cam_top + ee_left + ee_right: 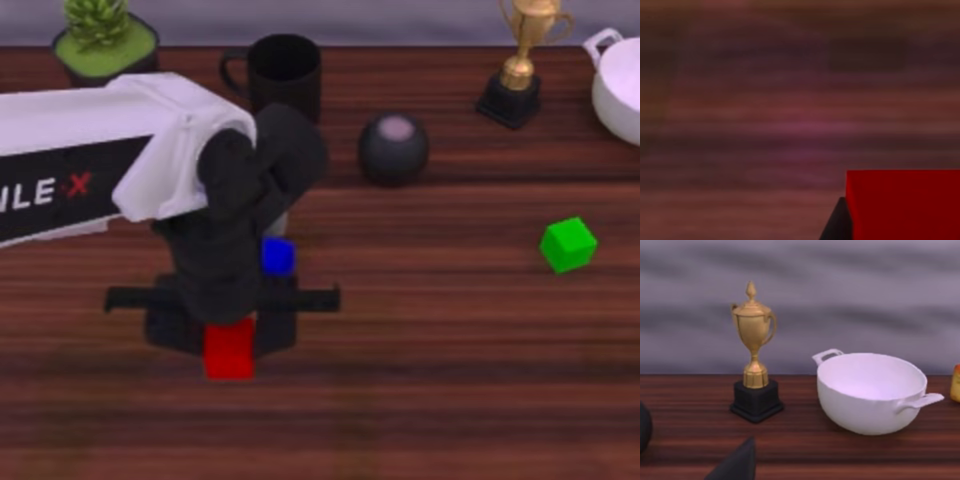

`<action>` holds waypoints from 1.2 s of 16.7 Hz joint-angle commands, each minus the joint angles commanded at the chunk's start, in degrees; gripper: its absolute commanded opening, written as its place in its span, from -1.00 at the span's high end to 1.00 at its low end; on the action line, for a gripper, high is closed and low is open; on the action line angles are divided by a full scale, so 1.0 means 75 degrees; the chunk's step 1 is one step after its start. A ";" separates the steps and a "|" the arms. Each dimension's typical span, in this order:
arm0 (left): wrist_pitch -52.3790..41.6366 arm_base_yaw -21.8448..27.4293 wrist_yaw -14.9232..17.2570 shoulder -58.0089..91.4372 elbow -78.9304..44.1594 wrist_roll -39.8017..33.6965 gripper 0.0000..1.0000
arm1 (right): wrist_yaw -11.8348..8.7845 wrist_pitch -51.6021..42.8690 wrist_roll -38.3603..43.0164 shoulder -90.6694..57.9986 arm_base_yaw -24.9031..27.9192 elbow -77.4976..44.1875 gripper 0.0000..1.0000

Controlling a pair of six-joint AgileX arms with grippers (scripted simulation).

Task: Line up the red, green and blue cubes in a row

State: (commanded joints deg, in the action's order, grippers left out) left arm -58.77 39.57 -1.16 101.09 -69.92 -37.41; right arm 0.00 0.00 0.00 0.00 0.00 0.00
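Red cube (229, 349) sits left of centre in the top view, low in the frame, at the left gripper (228, 335); whether the fingers clamp it I cannot tell. Blue cube (278, 256) shows just above, partly hidden under the arm. Green cube (568, 244) lies far off at the right. Right gripper is not seen from above.

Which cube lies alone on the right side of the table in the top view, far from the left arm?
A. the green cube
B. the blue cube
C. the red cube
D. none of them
A: the green cube sits by itself at the right, while the red cube and the blue cube are both under the left gripper at the left.
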 joint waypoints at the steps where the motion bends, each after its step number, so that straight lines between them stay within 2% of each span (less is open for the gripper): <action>1: 0.0016 0.0249 -0.0020 -0.0135 0.0107 -0.0365 1.00 | 0.0000 0.0000 0.0000 0.0000 0.0000 0.0000 -1.00; 4: 0.0066 0.0691 -0.0063 -0.0410 0.0311 -0.0968 1.00 | 0.0000 0.0000 0.0000 0.0000 0.0000 0.0000 -1.00; 11: 0.0196 0.0694 -0.0059 -0.0350 0.0380 -0.0971 1.00 | 0.0000 0.0000 0.0000 0.0000 0.0000 0.0000 -1.00; 17: 0.1793 0.0679 -0.0049 0.0254 0.1329 -0.0957 1.00 | 0.0000 0.0000 0.0000 0.0000 0.0000 0.0000 -1.00; 20: 0.2210 0.0683 -0.0062 0.0439 0.1594 -0.0956 1.00 | 0.0000 0.0000 0.0000 0.0000 0.0000 0.0000 -1.00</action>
State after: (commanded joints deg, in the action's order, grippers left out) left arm -42.20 44.70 -1.62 104.38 -57.97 -44.58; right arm 0.00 0.00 0.00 0.00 0.00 0.00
